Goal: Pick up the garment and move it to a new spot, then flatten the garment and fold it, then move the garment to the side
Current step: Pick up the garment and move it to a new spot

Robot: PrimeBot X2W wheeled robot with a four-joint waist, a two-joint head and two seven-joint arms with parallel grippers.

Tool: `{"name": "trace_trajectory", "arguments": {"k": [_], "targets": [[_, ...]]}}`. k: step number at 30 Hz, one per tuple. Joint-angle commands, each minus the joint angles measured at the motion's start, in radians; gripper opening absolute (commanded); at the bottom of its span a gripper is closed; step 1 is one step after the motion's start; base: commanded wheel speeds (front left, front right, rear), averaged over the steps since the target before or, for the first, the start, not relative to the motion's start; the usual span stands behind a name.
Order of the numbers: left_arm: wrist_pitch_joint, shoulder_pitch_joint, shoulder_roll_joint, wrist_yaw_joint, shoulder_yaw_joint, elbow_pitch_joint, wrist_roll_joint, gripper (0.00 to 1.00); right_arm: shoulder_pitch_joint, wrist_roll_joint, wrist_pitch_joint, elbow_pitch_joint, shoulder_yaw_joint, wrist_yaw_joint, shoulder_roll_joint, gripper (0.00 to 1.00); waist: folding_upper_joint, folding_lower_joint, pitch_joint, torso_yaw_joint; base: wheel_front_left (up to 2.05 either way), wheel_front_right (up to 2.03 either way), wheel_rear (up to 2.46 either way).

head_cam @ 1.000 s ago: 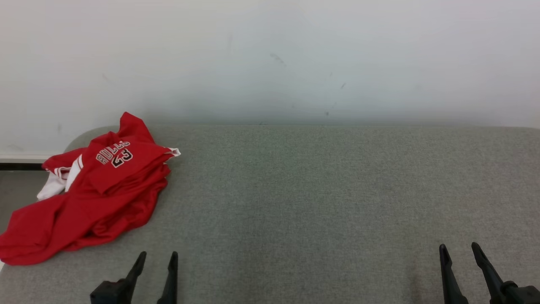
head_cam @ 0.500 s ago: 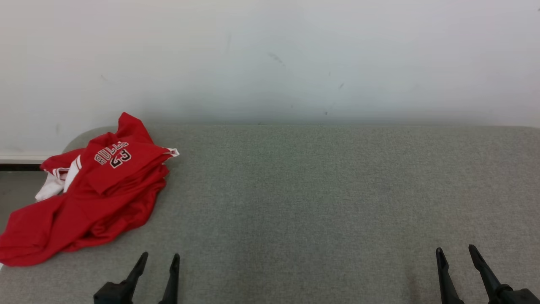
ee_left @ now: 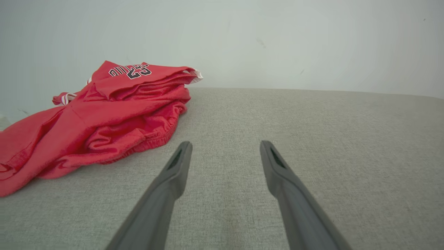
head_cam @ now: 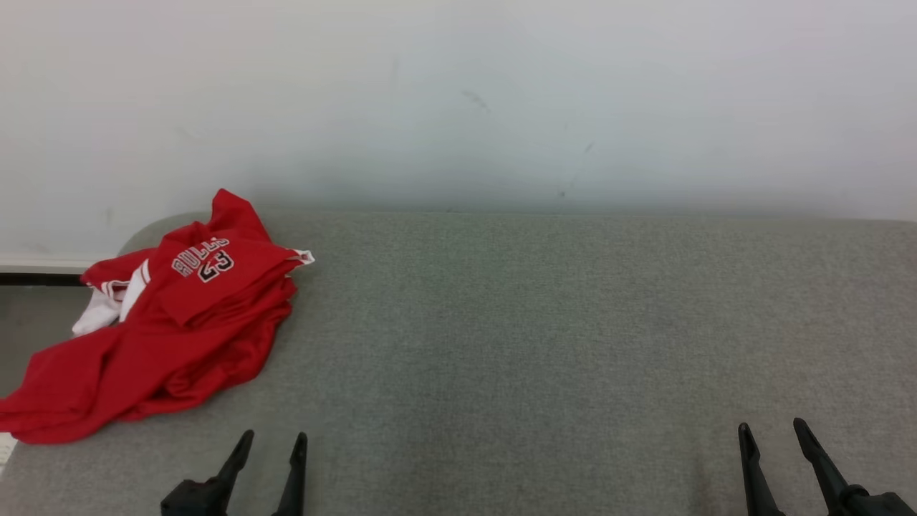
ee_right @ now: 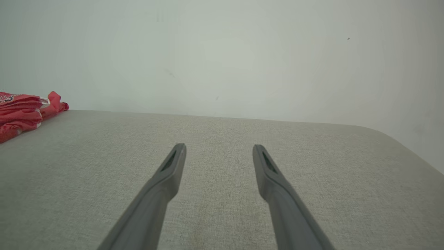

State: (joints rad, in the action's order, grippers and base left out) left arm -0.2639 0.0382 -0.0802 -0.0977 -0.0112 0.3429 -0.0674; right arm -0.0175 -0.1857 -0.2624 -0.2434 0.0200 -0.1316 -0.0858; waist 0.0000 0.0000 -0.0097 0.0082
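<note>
Crumpled red garment [head_cam: 154,337] (far left), both claws empty, spread

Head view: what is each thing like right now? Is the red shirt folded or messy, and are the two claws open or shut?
Red shirt: messy, bunched in an unfolded heap at the table's left end, held by nothing.
Left claw: open, empty, near the shirt but not touching it.
Right claw: open, empty, far from the shirt.
Grey table: flat, with the shirt lying on it.
</note>
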Motion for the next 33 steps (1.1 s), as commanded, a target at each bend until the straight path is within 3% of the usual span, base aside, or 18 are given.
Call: {"name": "trace_trajectory", "arguments": {"k": [1, 20, 26, 33], "targets": [[-0.001, 0.002, -0.002, -0.003, 0.003, 0.001, 0.009, 1.00, -0.007, -0.010, -0.004, 0.000, 0.001, 0.002, -0.002, 1.00, 0.0000, 0.0000, -0.003, 0.010, 0.00, 0.00, 0.00], [-0.001, -0.060, -0.017, 0.008, 0.025, 0.005, 0.002, 1.00, -0.003, -0.027, -0.002, -0.032, 0.063, 0.002, 0.008, 1.00, 0.0000, 0.0000, -0.039, 0.363, 0.00, 0.00, 0.00], [-0.001, -0.076, -0.013, 0.007, 0.029, -0.013, -0.004, 1.00, 0.014, -0.024, -0.002, -0.039, 0.083, 0.002, 0.013, 1.00, 0.0000, 0.0000, -0.026, 0.394, 0.00, 0.00, 0.00], [-0.001, -0.002, -0.013, -0.005, 0.034, -0.015, -0.027, 1.00, 0.047, -0.011, -0.002, -0.024, 0.093, 0.002, -0.009, 1.00, 0.0000, 0.0000, 0.050, 0.369, 0.00, 0.00, 0.00]]}}
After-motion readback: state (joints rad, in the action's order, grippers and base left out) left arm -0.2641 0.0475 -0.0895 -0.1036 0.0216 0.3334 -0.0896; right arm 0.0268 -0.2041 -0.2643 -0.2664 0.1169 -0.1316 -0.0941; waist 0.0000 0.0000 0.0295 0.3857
